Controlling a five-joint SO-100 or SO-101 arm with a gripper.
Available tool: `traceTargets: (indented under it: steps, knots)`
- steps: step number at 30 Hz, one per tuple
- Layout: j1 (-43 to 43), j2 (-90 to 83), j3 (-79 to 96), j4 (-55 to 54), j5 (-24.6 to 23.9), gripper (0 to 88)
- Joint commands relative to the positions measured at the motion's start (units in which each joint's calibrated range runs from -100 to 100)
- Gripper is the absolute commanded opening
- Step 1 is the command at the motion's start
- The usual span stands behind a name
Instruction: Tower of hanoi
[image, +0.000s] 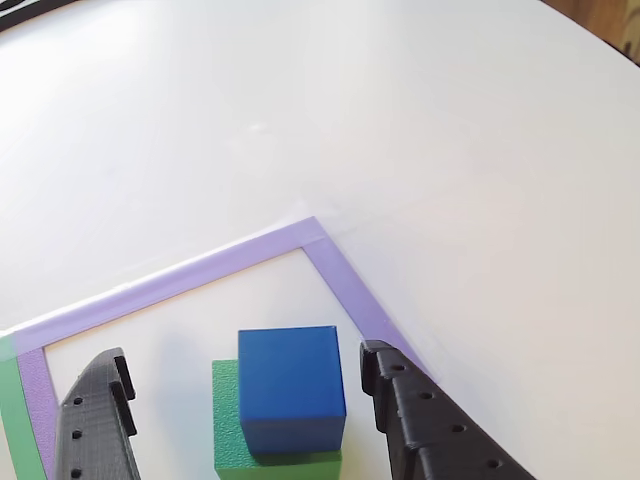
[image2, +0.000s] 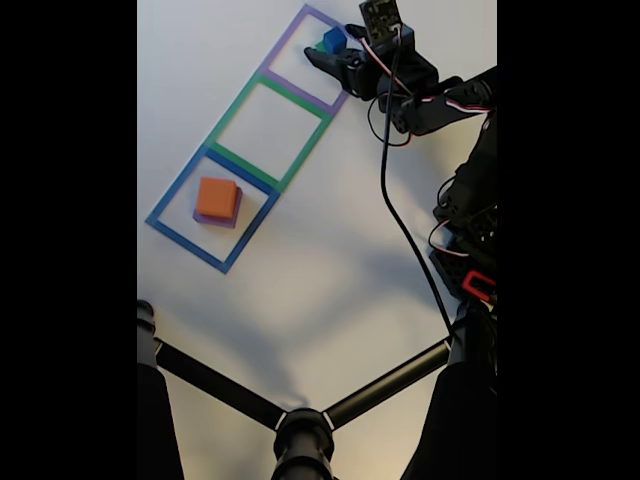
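Observation:
A blue cube rests on top of a larger green block inside the purple-taped square. My gripper is open, with one black finger on each side of the blue cube and a gap on both sides. In the fixed view the blue cube sits in the purple square at the top, with the gripper over it. An orange block lies on a purple block in the blue-taped square. The green-taped square between them holds nothing.
The white table stretches away beyond the purple tape. In the fixed view the arm and its cables run down the right side, and a black tripod stands across the bottom.

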Motion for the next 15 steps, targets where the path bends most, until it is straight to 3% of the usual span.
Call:
traceTargets:
  steps: [1,15]
  knots:
    - [-0.6,-0.5,-1.1,-1.3,0.0,20.8]
    - [-0.2,0.1,0.3,-1.9,0.0,16.7]
